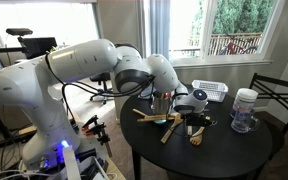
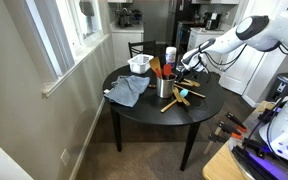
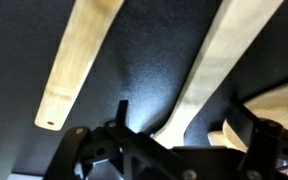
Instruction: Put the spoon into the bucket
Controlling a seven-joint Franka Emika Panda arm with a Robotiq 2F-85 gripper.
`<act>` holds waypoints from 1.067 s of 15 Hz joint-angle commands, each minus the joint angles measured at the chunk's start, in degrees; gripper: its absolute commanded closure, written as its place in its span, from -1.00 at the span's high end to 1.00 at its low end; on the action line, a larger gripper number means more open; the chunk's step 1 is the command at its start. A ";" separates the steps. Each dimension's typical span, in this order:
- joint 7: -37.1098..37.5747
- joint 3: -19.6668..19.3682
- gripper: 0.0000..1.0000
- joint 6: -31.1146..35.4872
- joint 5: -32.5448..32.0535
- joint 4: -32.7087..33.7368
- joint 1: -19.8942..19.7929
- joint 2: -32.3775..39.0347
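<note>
**Gripper [image 3: 169, 145] low over loose wooden utensils [image 2: 181, 95]; bucket [image 2: 166, 88] just beside them**

Wrist view: the gripper linkage is a dark band along the bottom edge, close above the black table [image 3: 134, 60]. Two pale wooden handles cross the frame.
- The left handle [image 3: 79, 60] ends in a small hole.
- The right handle [image 3: 219, 60] runs down toward the dark finger parts.
- A pale rounded wooden piece [image 3: 276, 100] sits at the right edge, partly hidden. Cannot tell whether it is a spoon bowl.

Claw state: the finger parts are dark and wide apart. The claw is fully open and has hold of nothing.

Exterior views: the white arm [image 1: 74, 70] reaches over the black table, and its gripper [image 1: 191, 103] points down at the utensil pile [image 1: 162, 122]. Which utensil is the spoon cannot be told at this size.

The bucket stands upright on the table, shiny grey, just beside the pile, with other utensils [image 2: 156, 68] standing in it.

Also on the table:
- a grey cloth [image 2: 129, 90] near the edge, on the far side of the bucket from the pile
- a white slotted basket [image 1: 209, 92], apart from the pile
- a white jar with white lid [image 1: 244, 110], also apart from the pile
</note>
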 commanded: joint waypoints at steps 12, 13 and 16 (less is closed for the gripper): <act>1.66 -0.10 -0.43 -1.07 1.61 0.28 0.05 -0.21; 1.65 -0.06 -0.58 -1.05 1.64 0.27 0.03 -0.25; 1.63 0.09 -0.79 -1.08 1.76 0.34 0.02 -0.33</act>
